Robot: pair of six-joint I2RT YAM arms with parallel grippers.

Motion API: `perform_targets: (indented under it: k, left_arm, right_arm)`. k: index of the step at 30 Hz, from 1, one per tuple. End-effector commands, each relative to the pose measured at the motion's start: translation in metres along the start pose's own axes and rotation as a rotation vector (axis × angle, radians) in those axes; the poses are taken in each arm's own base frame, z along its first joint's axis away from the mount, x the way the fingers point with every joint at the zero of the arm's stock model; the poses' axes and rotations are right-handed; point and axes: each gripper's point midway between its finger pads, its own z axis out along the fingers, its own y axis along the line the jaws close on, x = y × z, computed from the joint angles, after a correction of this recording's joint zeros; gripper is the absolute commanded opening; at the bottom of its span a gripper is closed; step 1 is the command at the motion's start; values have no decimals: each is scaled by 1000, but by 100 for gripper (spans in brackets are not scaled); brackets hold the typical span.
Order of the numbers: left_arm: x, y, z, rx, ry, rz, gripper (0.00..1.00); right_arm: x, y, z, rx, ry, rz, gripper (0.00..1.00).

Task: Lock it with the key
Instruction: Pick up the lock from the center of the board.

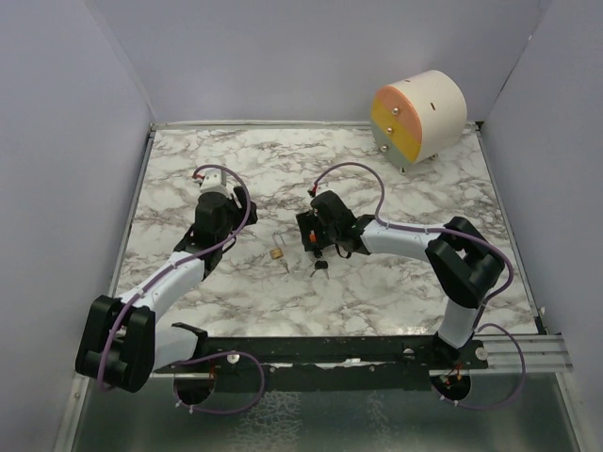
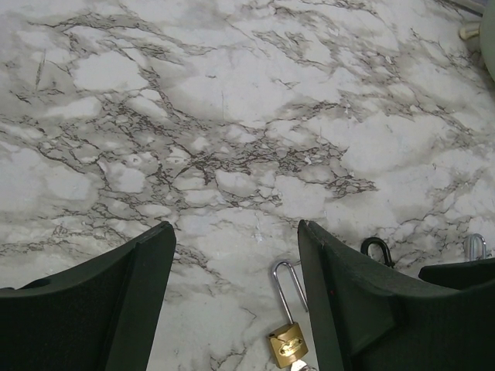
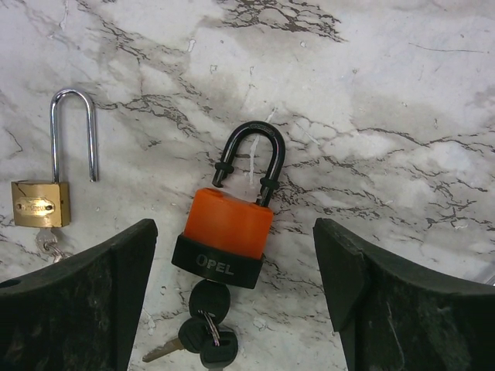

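Note:
An orange padlock (image 3: 227, 224) with a black base lies flat on the marble, its black shackle (image 3: 251, 158) sprung open. A black-headed key (image 3: 209, 297) sits in its keyhole, with more keys on the ring (image 3: 207, 344). My right gripper (image 3: 236, 232) hangs open over it, one finger on each side and neither touching. In the top view this gripper (image 1: 316, 240) covers most of the lock, and only some orange and the keys (image 1: 320, 268) show. A small brass padlock (image 2: 288, 344) with an open steel shackle lies to its left, below my open, empty left gripper (image 2: 236, 228).
A cream drum (image 1: 419, 118) with an orange, yellow and pink face stands on short legs at the back right. The brass padlock (image 1: 278, 252) lies between the two arms. Grey walls close in the marble table (image 1: 396, 301) on three sides.

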Motion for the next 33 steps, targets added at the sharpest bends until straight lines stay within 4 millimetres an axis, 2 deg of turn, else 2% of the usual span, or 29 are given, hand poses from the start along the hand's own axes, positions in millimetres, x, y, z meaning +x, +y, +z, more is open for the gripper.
perform_targets:
  k: [1,13,25,33]
  left_arm:
    - [0,-5,4,30,-1,-20,67]
    - [2,-6,5,35,5,-30,67]
    - [4,-6,6,41,7,-39,67]
    - [5,-7,7,46,11,-45,66]
  right_arm:
    - [3,-2,2,26,10,-7,81]
    - [24,3,10,43,67,-40,77]
    - [36,-6,11,105,97,-40,74]
    - [46,-8,15,126,125,-61,68]
